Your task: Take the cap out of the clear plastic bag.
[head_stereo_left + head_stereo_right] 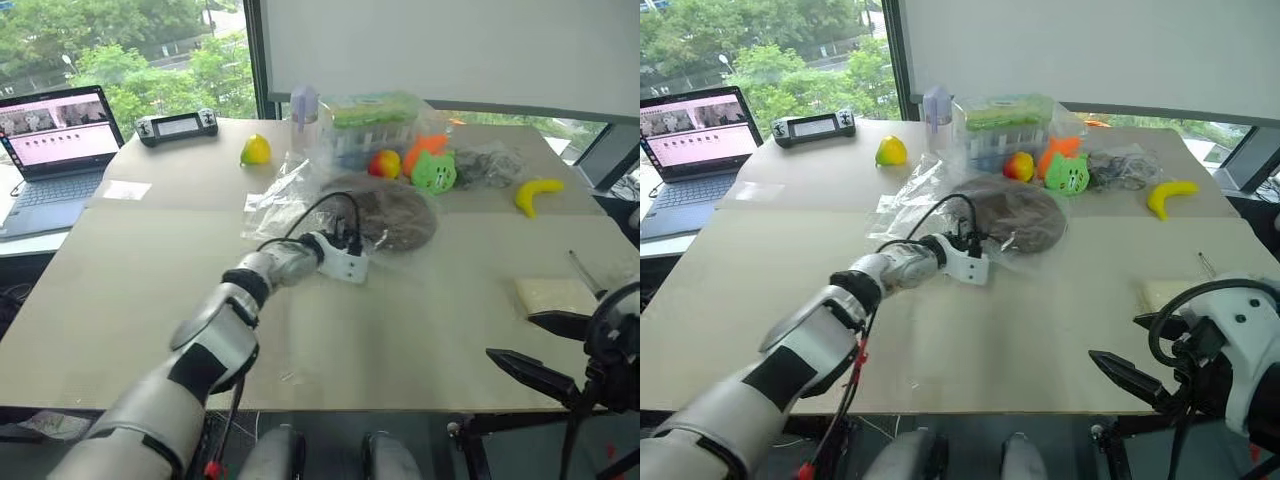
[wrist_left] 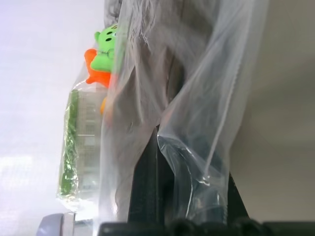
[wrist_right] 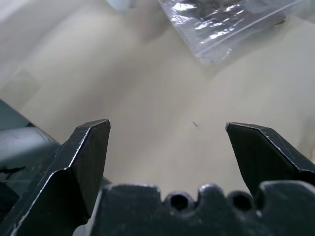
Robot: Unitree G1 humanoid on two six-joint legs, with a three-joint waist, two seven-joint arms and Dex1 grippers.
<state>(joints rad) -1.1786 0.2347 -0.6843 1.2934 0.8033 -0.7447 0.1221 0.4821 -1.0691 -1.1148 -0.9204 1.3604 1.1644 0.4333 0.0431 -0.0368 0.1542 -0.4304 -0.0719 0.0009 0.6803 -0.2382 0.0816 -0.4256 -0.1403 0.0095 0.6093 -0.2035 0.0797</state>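
Head stereo pair, high, facing forward and down over the worktop, both sharing the clear plastic bag, left wrist view pressed against bag film, right wrist view close above bare worktop, catching a bag corner.

Beige table beside windows showing green trees.

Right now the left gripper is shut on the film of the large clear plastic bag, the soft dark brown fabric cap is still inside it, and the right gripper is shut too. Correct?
Not quite: the right gripper is open, its two black fingers standing wide apart over bare table in the right wrist view. The rest holds: the left gripper is shut on the film of the large clear plastic bag, and the soft dark brown fabric cap is still inside it.
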